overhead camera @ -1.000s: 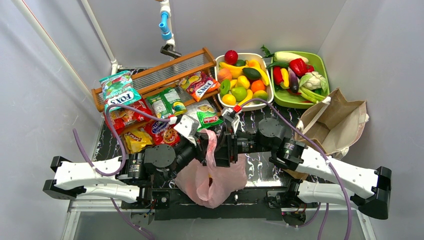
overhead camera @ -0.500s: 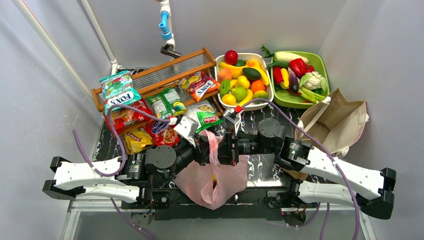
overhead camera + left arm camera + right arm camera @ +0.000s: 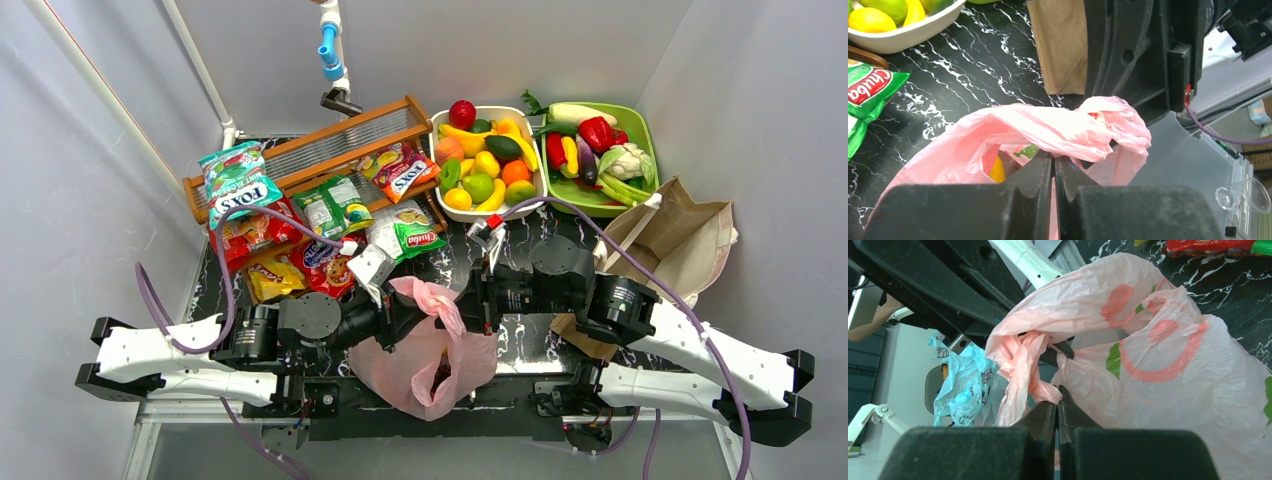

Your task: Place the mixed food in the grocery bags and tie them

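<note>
Pink plastic bag point(image 3: 430, 368) sits low between your arms, its bunched handles point(image 3: 430, 296) stretched left to right, with left gripper point(image 3: 1054, 159) and right gripper point(image 3: 1058, 392) each clamped tight on one end.

Pink bag point(image 3: 440, 365) handles point(image 3: 430, 296), upright before, now folded over, lower.

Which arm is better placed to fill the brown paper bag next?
Right, likely: the brown paper bag stands beside the right arm, far from the left. Both jaws clamp the pink bag.
</note>
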